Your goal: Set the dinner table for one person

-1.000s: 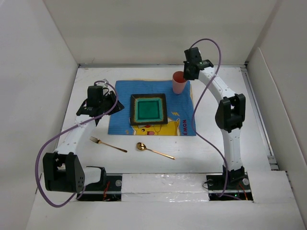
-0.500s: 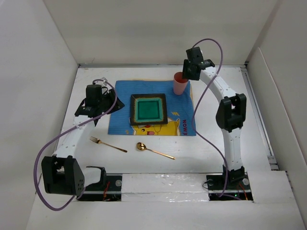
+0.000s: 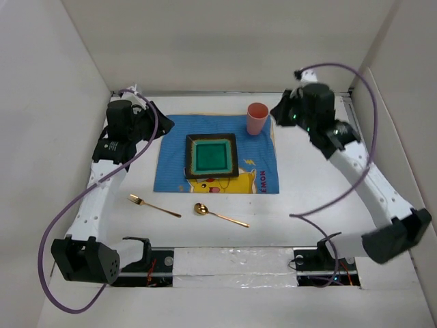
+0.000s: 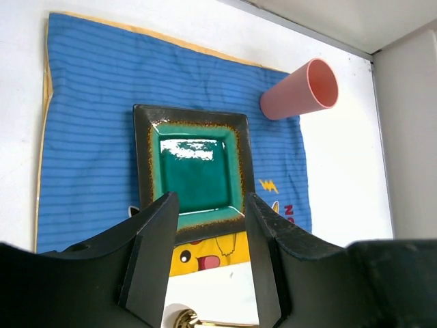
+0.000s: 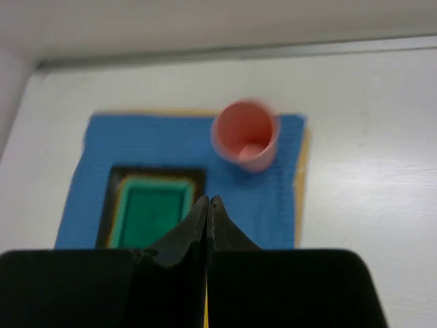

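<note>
— Starting at the tools, what is recorded?
— The right tool (image 5: 207,205) is seen pressed shut on nothing; the left tool (image 4: 209,205) is held part open, empty. Since a second ago the right tool has been drawn off the pink cup (image 3: 257,117), which is left upright at the far right corner of the blue mat (image 3: 171,167), near the green plate (image 3: 211,156).
— Meaning?
— Cup placement is judged done; fork (image 3: 153,206) and spoon (image 3: 218,214) are left loose on the white counter (image 3: 307,191).
— Obscured?
— The right wrist view is blurred; the spoon is cropped in the left.
</note>
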### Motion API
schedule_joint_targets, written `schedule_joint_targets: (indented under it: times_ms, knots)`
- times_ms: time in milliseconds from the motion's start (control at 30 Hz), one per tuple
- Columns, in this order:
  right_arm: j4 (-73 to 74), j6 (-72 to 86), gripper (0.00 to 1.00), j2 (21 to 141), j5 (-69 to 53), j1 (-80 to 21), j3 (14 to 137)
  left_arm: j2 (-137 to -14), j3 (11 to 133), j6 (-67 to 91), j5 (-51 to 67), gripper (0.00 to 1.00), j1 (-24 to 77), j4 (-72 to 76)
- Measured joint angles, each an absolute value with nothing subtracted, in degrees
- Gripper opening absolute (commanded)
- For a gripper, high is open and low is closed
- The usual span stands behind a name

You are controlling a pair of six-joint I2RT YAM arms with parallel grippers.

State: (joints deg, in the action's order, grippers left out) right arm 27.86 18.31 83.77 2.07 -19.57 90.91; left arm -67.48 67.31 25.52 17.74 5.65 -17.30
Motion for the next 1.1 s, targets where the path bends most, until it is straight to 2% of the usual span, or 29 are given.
schedule_joint_targets:
  times_ms: [133, 167, 200, 300, 400, 733, 967, 1100]
  knots:
    - [21.76, 16.80, 0.00, 71.11, -4.34, -34.52, 72.16, -68.20, 70.19, 25.08, 17.74, 0.41, 5.65, -19.38]
    - [21.04, 16.36, 0.04, 70.04, -5.93, -38.92, 68.27, -68.69, 71.24, 24.86, 17.72, 0.41, 5.65, -20.05]
    - [20.71, 16.23, 0.20, 69.84, -6.55, -42.04, 65.47, -69.32, 72.29, 24.62, 17.67, 0.41, 5.65, -20.47]
    - [20.60, 16.40, 0.51, 71.53, -6.00, -49.47, 57.74, -71.26, 75.18, 24.21, 18.09, 0.42, 5.65, -20.99]
    - [20.53, 16.34, 0.61, 75.20, -4.47, -53.54, 54.06, -72.84, 77.38, 24.05, 19.03, 0.43, 5.63, -21.06]
    - [16.69, 13.02, 0.62, 93.60, 3.46, -65.49, 57.41, -73.21, 78.13, 23.75, 19.68, 0.43, 5.65, -21.15]
    - [15.81, 12.29, 0.61, 99.18, 7.57, -66.35, 58.19, -70.15, 75.72, 23.07, 18.87, 0.43, 5.65, -21.74]
    - [14.83, 12.12, 0.51, 100.88, 9.41, -66.81, 58.89, -69.01, 74.72, 22.96, 18.63, 0.43, 5.65, -21.93]
